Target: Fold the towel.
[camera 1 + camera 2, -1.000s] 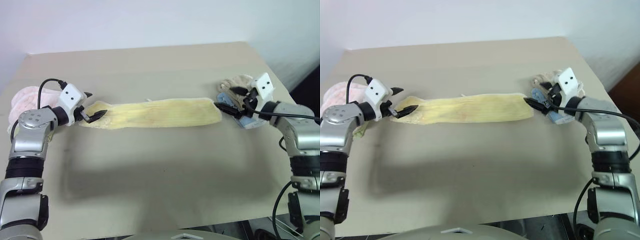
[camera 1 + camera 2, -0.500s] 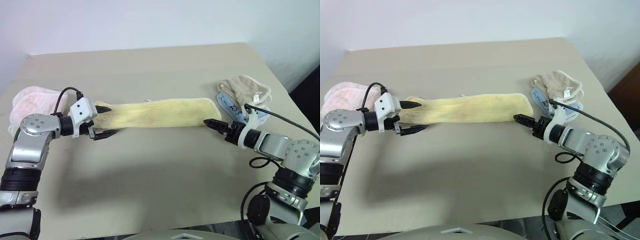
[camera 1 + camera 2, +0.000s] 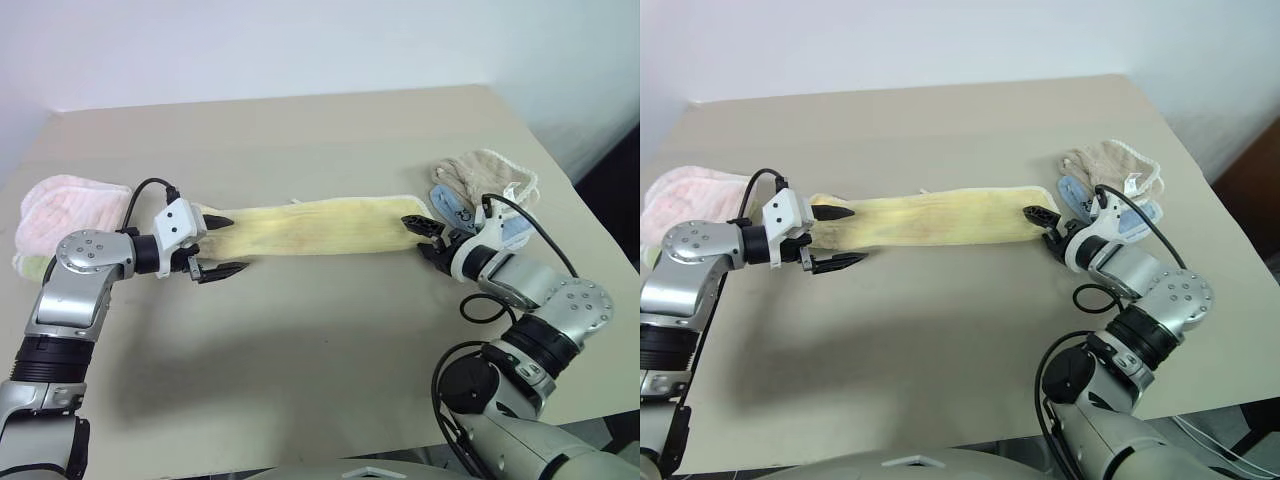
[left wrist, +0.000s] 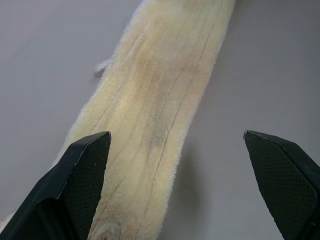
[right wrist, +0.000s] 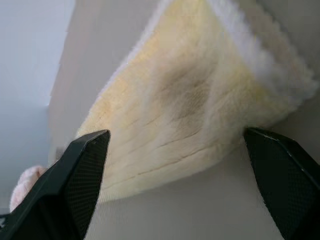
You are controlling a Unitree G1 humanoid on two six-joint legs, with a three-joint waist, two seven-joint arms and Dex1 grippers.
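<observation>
The towel, pale yellow, lies folded into a long narrow strip across the middle of the table. My left gripper is open at its left end. One finger is over the cloth and the other over the bare table on the near side. In the left wrist view the towel runs away between the wide-apart fingers. My right gripper is open at the strip's right end, and it points along the towel, whose white-edged end lies between its fingers.
A pink towel lies bunched at the table's left edge behind my left arm. A beige towel with a blue item under it sits at the right, behind my right gripper. Bare table stretches in front of the strip.
My right arm has dropped its elbow and rolled its wrist, and its gripper now meets the towel's right end from lower down. My left gripper has shifted right along the left end. The towel has stayed put.
</observation>
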